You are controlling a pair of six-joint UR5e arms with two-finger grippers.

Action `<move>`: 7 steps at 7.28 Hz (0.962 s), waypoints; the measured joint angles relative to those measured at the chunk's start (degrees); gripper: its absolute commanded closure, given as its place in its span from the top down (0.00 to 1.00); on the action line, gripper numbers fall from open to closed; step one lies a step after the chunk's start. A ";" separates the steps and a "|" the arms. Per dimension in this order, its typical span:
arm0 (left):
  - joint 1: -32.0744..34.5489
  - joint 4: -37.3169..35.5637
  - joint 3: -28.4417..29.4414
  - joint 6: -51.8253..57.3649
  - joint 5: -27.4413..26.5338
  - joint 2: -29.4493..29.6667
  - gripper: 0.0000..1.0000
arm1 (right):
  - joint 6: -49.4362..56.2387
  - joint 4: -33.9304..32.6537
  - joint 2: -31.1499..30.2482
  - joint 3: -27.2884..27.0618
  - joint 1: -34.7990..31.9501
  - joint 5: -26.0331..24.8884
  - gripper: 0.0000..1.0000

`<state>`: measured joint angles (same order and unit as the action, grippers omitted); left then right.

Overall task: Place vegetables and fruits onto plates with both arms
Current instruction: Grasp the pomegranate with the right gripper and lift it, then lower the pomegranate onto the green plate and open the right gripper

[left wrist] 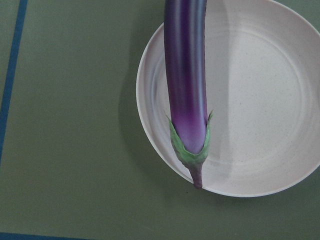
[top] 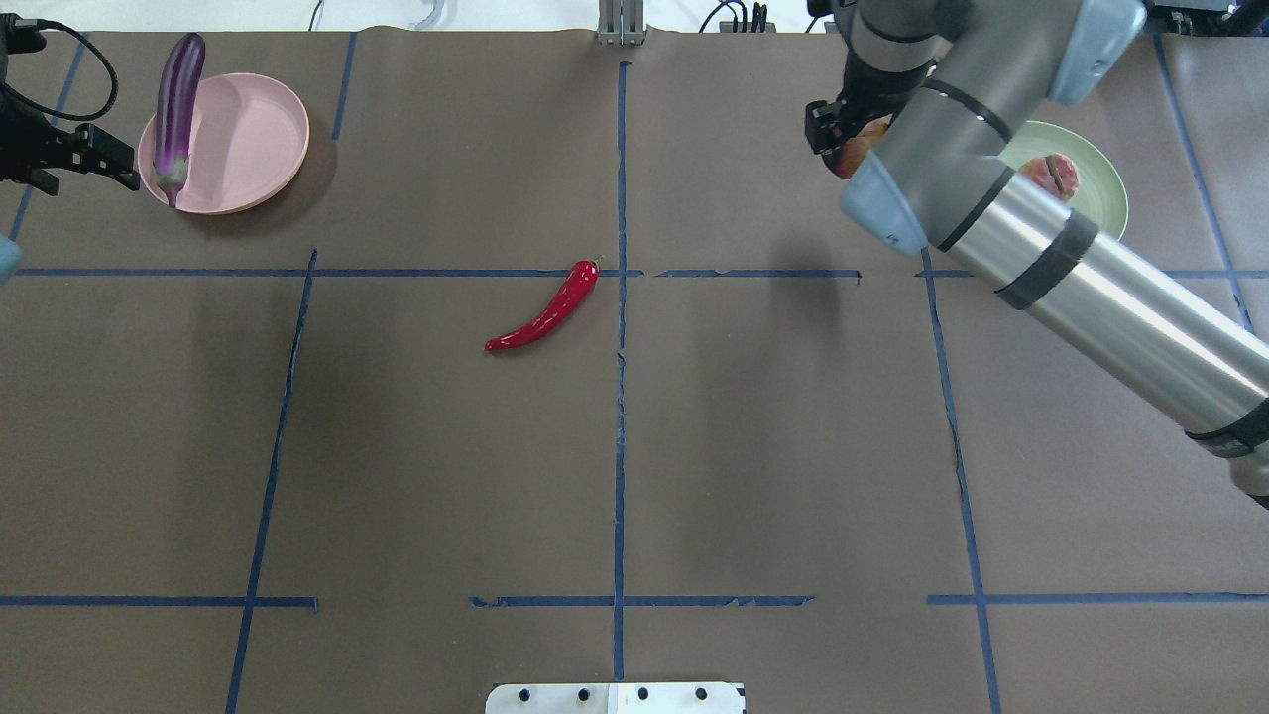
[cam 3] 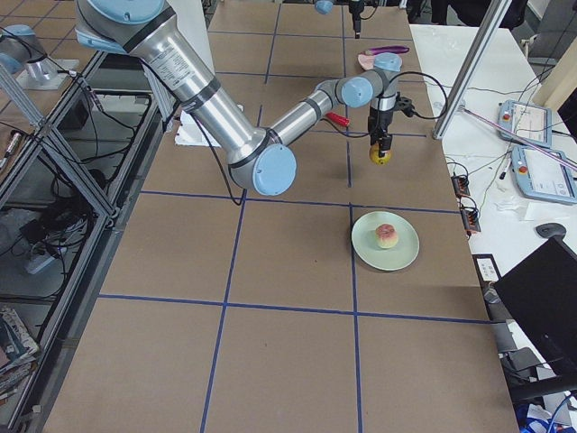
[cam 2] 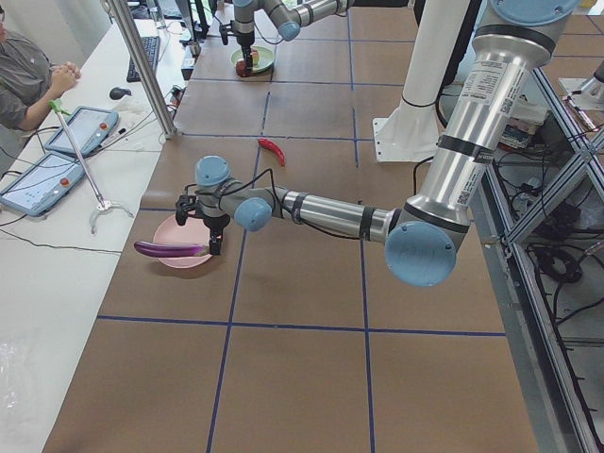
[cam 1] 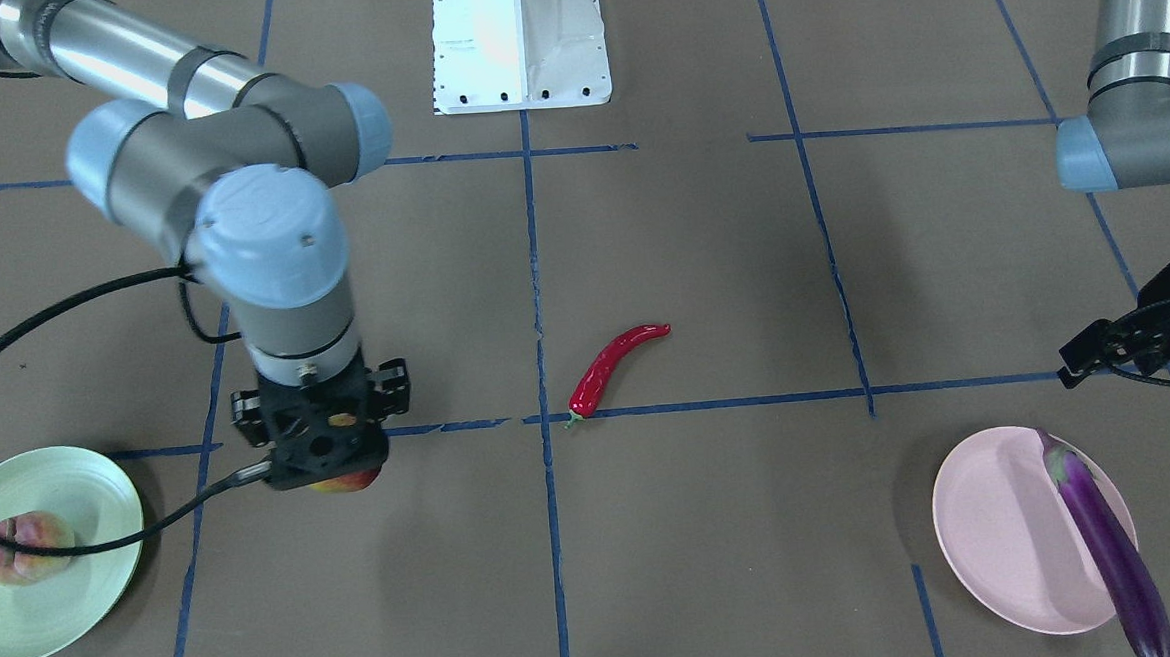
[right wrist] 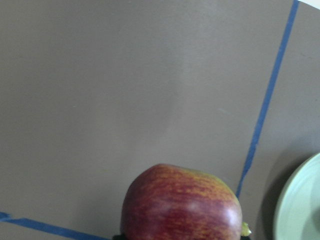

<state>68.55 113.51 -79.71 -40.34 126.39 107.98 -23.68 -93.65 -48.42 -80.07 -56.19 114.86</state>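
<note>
You have the right gripper (cam 1: 330,460) clamped on the round fruit (right wrist: 182,205), fingers pressed to its sides. The fruit's skin is smooth and waxy, red streaked with yellow. It hangs just beside the green plate (cam 1: 82,475), apart from the rim, near the worktop's corner on the robot's right and your side. On that shallow matte plate sits the peach (cam 1: 24,548), pale pink-yellow with a cleft.

The left gripper (top: 117,162) stands beside the pink plate (left wrist: 265,100), fingers spread with nothing between them. The eggplant (left wrist: 186,75), long and glossy purple with a pale-green cap, lies across that plate near the corner on the robot's left and your side. Its stem end is inside the rim and its blunt end overhangs toward your edge.

The chili pepper (top: 550,312), curved and shiny red, lies alone near the worktop's middle, its green stem touching a line of blue tape (top: 620,446).

The worktop (top: 793,446) is dull brown paper gridded with that tape. The white base block (cam 1: 520,41) sits at the robot's edge. Along your edge runs a white bench (cam 2: 57,274) with two tablets (cam 2: 85,127), a metal post (cam 2: 142,71) and a seated person (cam 2: 24,80).
</note>
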 measured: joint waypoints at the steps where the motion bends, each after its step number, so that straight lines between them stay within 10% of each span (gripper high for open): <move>1: -0.04 0.02 0.00 -0.06 0.00 0.02 1.00 | 4.55 3.61 -4.08 0.00 -2.58 1.60 0.01; 7: -0.09 0.04 -0.49 -0.13 0.00 0.07 1.00 | 13.33 11.10 -17.12 1.67 -4.10 -1.00 0.09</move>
<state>68.47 113.55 -80.20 -40.47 126.39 108.05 -10.35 -82.55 -65.55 -78.40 -60.30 113.86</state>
